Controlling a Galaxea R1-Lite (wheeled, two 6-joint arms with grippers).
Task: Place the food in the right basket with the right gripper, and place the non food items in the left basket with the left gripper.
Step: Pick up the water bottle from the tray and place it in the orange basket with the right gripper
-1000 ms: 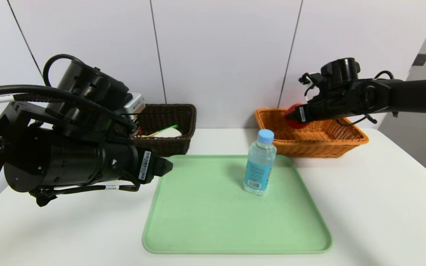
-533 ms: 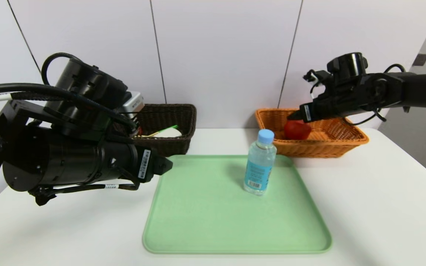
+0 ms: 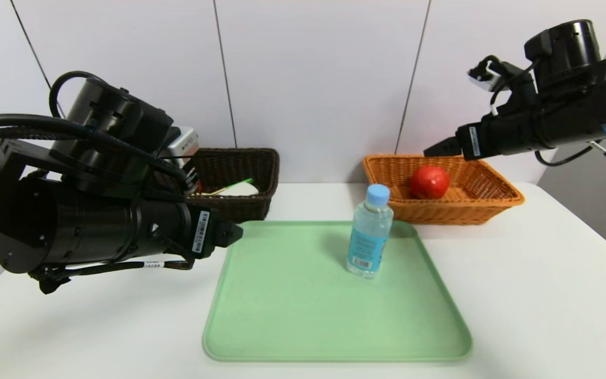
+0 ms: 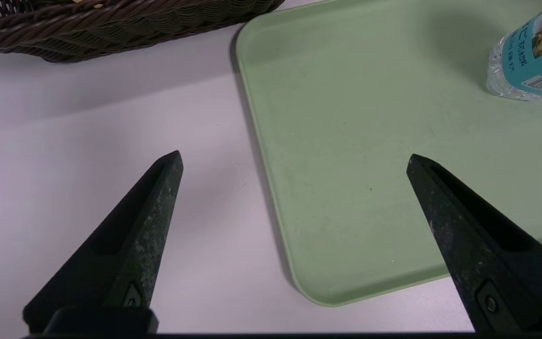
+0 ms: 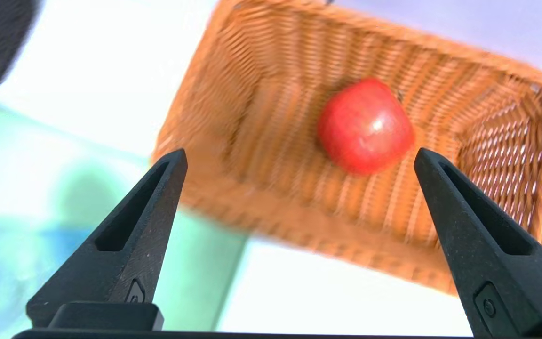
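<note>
Apple (image 3: 429,181) lying inside orange basket (image 3: 492,202), so right gripper (image 3: 434,150) above it, fingers apart, empty; left gripper (image 4: 294,160) far from basket, fingers spread.

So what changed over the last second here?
The right tool let go of the apple, which now lies in the orange basket, and drew up and away, open. Left tool, water bottle and tray stayed put.
</note>
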